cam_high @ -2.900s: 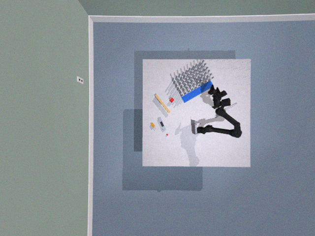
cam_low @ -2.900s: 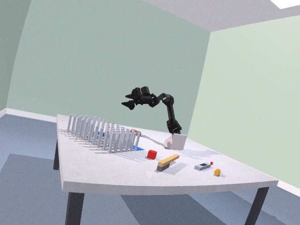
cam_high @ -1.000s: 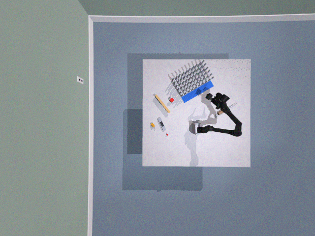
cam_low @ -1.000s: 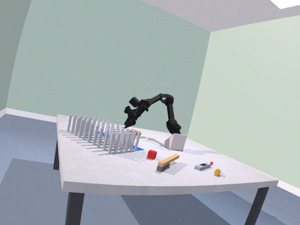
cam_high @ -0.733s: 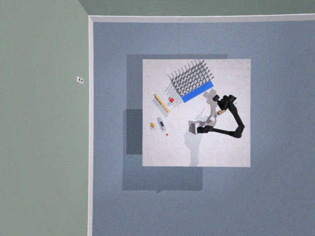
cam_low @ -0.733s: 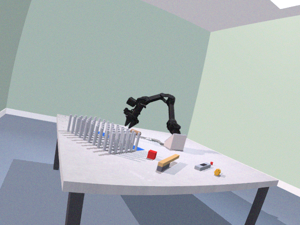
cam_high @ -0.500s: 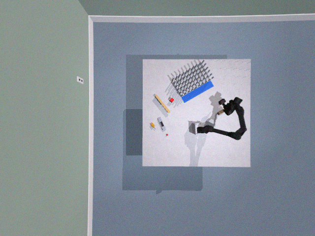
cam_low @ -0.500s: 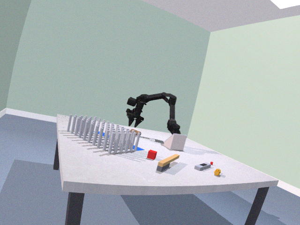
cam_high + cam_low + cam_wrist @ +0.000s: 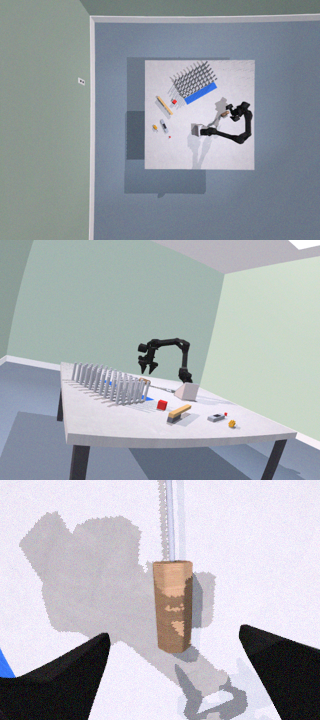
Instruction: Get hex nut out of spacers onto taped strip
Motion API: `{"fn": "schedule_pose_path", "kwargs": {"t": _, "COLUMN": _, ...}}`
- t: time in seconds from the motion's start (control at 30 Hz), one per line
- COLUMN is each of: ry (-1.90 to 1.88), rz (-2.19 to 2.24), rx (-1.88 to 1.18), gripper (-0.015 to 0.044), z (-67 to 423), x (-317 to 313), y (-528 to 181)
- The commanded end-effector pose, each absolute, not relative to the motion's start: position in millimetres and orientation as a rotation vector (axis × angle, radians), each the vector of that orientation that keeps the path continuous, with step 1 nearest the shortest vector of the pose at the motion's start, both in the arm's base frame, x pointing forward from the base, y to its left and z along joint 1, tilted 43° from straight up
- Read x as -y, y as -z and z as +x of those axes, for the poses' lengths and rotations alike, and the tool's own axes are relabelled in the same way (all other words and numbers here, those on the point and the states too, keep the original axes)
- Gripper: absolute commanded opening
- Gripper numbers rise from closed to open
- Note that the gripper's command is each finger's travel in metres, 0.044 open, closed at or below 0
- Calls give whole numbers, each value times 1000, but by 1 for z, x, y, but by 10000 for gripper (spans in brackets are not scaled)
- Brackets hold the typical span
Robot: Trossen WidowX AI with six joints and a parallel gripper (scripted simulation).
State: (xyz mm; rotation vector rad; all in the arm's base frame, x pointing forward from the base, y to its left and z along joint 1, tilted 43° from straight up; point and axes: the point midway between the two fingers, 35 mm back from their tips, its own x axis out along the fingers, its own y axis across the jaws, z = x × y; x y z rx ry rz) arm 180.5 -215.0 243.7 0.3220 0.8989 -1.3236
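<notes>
White table top (image 9: 232,155) fills the middle of the top view, with bare surface along its near and right edges. The grid of grey standing metal spacers (image 9: 194,80) sits toward the far edge, and the blue taped strip (image 9: 200,93) runs along its front. The black parallel-jaw gripper (image 9: 232,112) hangs spread wide over the brown wooden handle of a thin-rodded hook tool (image 9: 224,113), right of the strip and well apart from the spacers. A red cube (image 9: 174,101), a tan flat bar (image 9: 164,105), a grey box (image 9: 163,126) and a small yellow piece (image 9: 154,127) lie to the left.

From the exterior view the gripper (image 9: 148,369) points down, above the table and touching nothing, its fingers empty. The tool's handle (image 9: 144,380) lies behind the spacer rows (image 9: 111,384).

In the wrist view the handle (image 9: 174,606) lies flat between the two dark fingertips, its long axis running straight away from the camera, the thin metal rod leaving its far end. The nut cannot be seen in any view.
</notes>
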Motion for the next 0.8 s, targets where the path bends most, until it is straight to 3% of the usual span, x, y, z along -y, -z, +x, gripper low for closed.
{"fn": "schedule_pose_path", "kwargs": {"t": 0.0, "ry": 1334, "rz": 322, "rx": -903, "gripper": 440, "z": 178, "x": 215, "y": -242}}
{"fn": "schedule_pose_path", "kwargs": {"t": 0.13, "ry": 1334, "rz": 322, "rx": -903, "gripper": 440, "z": 178, "x": 215, "y": -242}}
{"fn": "schedule_pose_path", "kwargs": {"t": 0.33, "ry": 1334, "rz": 322, "rx": -903, "gripper": 282, "z": 178, "x": 215, "y": -242}}
{"fn": "schedule_pose_path", "kwargs": {"t": 0.77, "ry": 1334, "rz": 323, "rx": -903, "gripper": 280, "z": 178, "x": 219, "y": -238}}
